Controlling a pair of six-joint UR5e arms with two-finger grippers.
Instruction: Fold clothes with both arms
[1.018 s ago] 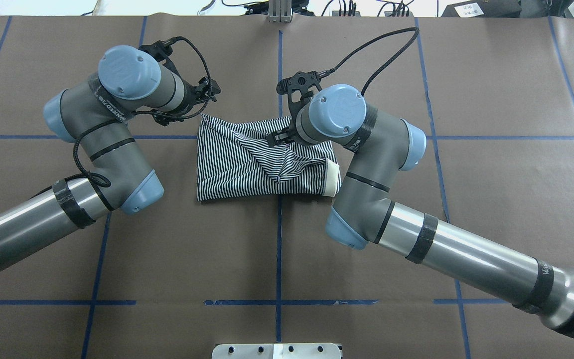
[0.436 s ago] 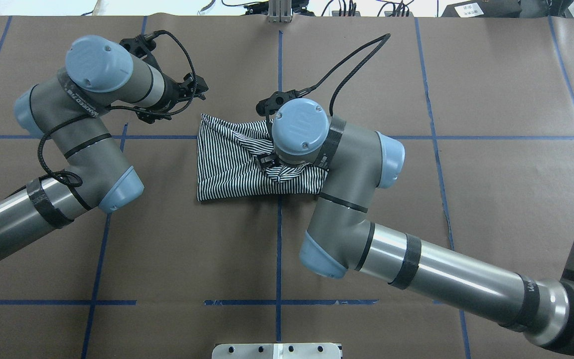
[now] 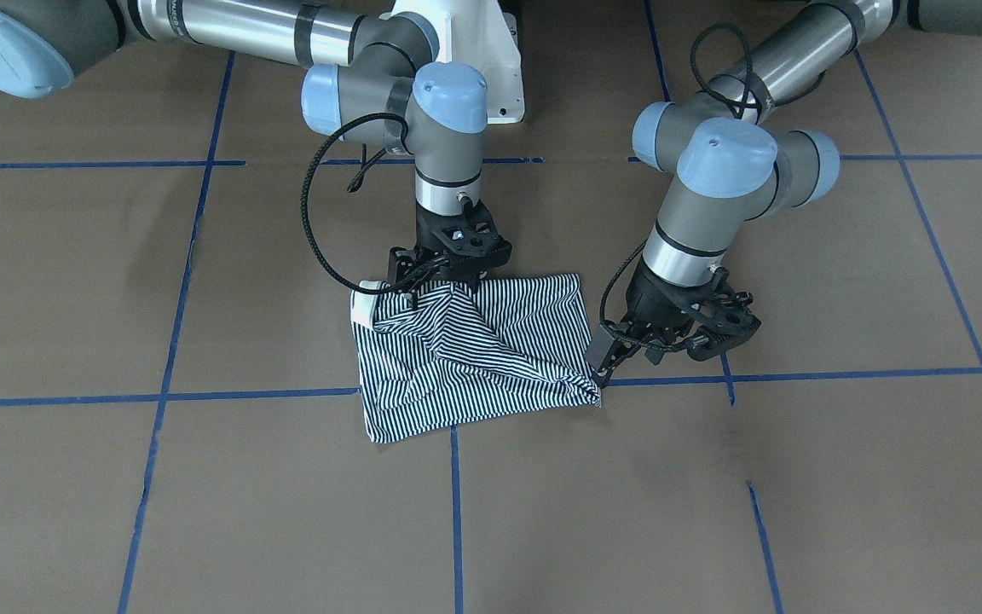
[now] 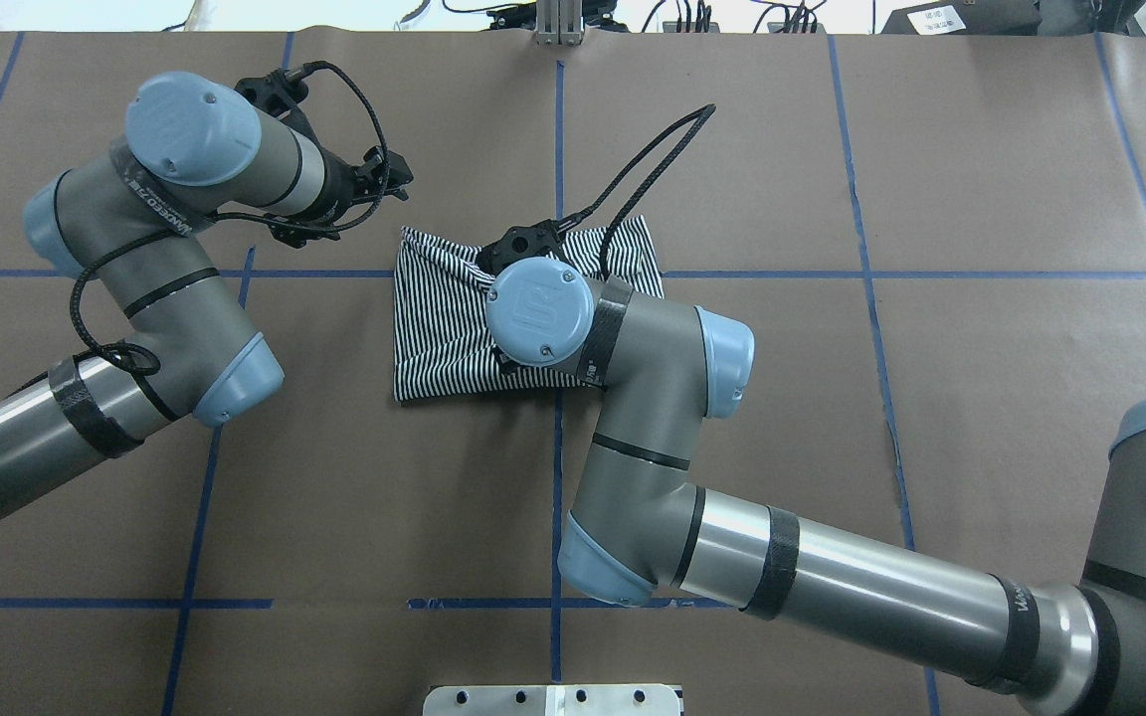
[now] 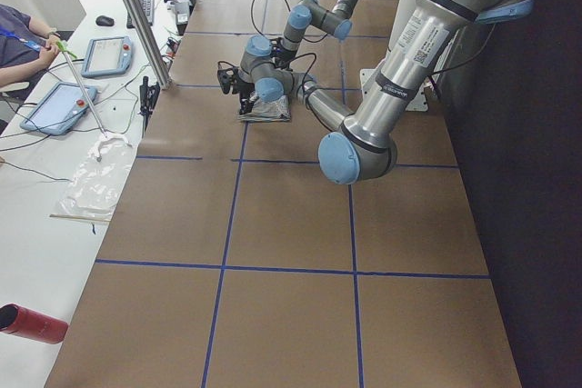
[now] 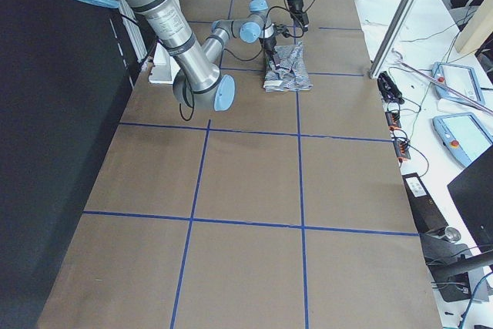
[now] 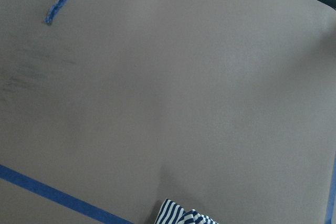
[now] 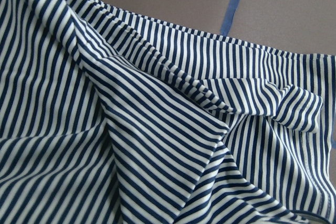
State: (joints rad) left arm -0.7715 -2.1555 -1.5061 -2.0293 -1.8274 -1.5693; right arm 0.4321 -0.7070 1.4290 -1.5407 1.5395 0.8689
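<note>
While the right gripper (image 3: pixel 438 284) stands over the shirt (image 4: pixel 444 318), its jaws are wide open and hold no cloth.

Taking 12 o'clock as straight away from the robot, the shirt lies at the middle of the table (image 4: pixel 832 447). It is half-folded into a rough rectangle whose long axis runs 9 to 3 o'clock. The collar (image 3: pixel 363 309) sits at the 3 o'clock end, so the garment points that way, and a loose fold lies just beside it.

From the right gripper the free end of the shirt lies toward 9 o'clock, along that long axis. I judge the coming move to be a grip and carry of the fold that way, then a lay-down on the flat layer.

The left gripper (image 3: pixel 602 362) hovers close by the far corner (image 3: pixel 595 394), at about 10 o'clock from the shirt's middle, and seems apart from the cloth. Its jaws are wide open. It is the nearer tool to that end and could pin the corner if the lower layer drags.
</note>
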